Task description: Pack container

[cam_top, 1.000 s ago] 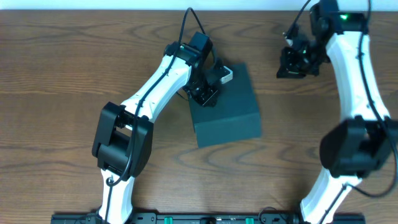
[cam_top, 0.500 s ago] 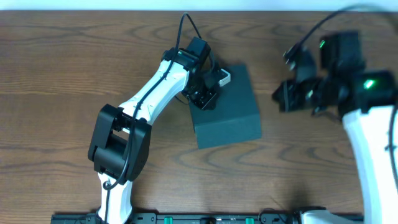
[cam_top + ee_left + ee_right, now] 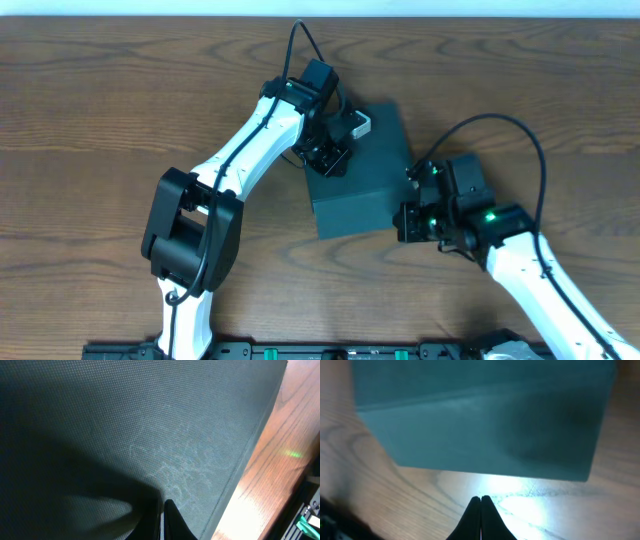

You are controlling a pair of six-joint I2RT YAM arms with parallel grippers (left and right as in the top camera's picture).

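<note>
Risk: your left claw (image 3: 162,508), shut together, pressed the container (image 3: 370,190) at ten o'clock. Your right claw (image 3: 481,502), likewise together, near four o'clock, could have shoved it askew.

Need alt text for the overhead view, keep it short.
A closed dark teal container sits on a wood-grain table between two white robot arms. The left tool, shut, is over the box's far-left corner. The right tool, also shut, is beside its near-right corner.
</note>
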